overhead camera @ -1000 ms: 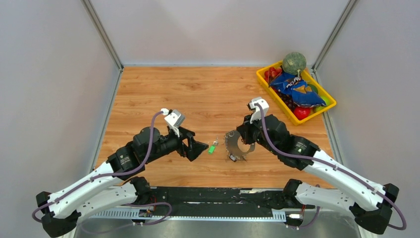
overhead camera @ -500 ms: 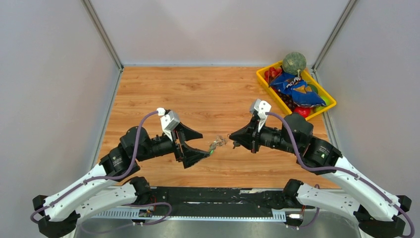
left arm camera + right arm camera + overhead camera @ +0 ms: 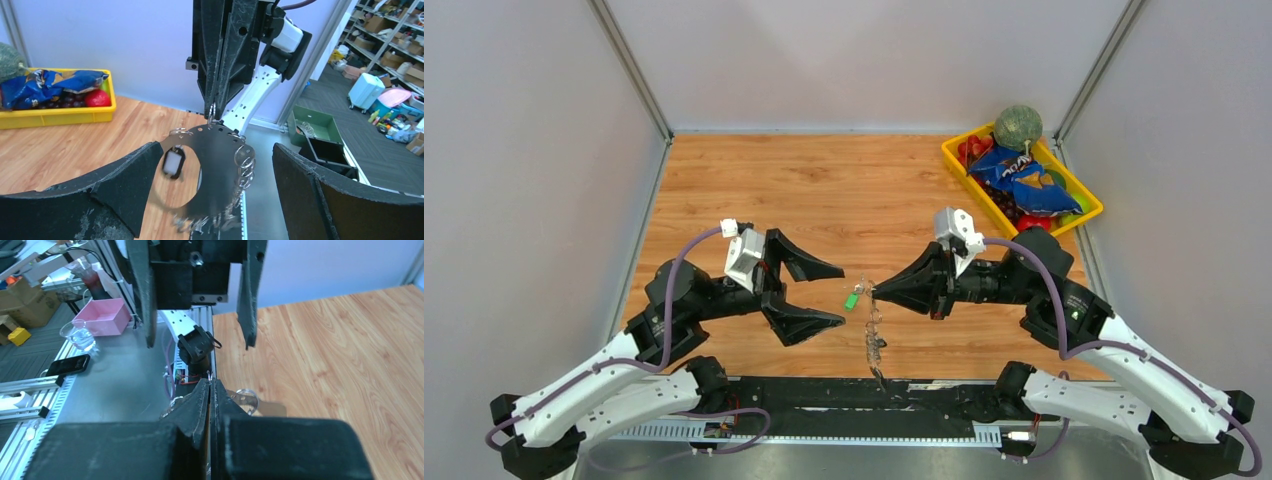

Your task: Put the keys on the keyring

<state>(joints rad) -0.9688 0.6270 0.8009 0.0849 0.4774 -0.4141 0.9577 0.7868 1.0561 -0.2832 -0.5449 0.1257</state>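
My right gripper (image 3: pixel 876 291) is shut on the top edge of the keyring (image 3: pixel 875 342), which hangs edge-on below its tip. In the left wrist view the keyring (image 3: pixel 220 165) is a flat grey hoop fringed with small silver rings, dangling between my left fingers (image 3: pixel 125 195). A small black fob (image 3: pixel 173 163) shows through its opening. The keys (image 3: pixel 853 298), marked by a green tag, lie on the table between the two grippers. My left gripper (image 3: pixel 840 296) stands open and faces the right one, holding nothing. In the right wrist view the right gripper (image 3: pixel 210 384) pinches a thin ring.
A yellow bin (image 3: pixel 954 160) at the back right holds a green melon (image 3: pixel 1018 127), a blue snack bag (image 3: pixel 1024 182) and red fruit. The black base rail (image 3: pixel 854 395) runs along the near table edge. Grey walls enclose the wooden table (image 3: pixel 824 190).
The right gripper has lifted the keyring off the table and turned toward the left arm, so the hoop now hangs from its tip. The left gripper has risen, jaws wide.
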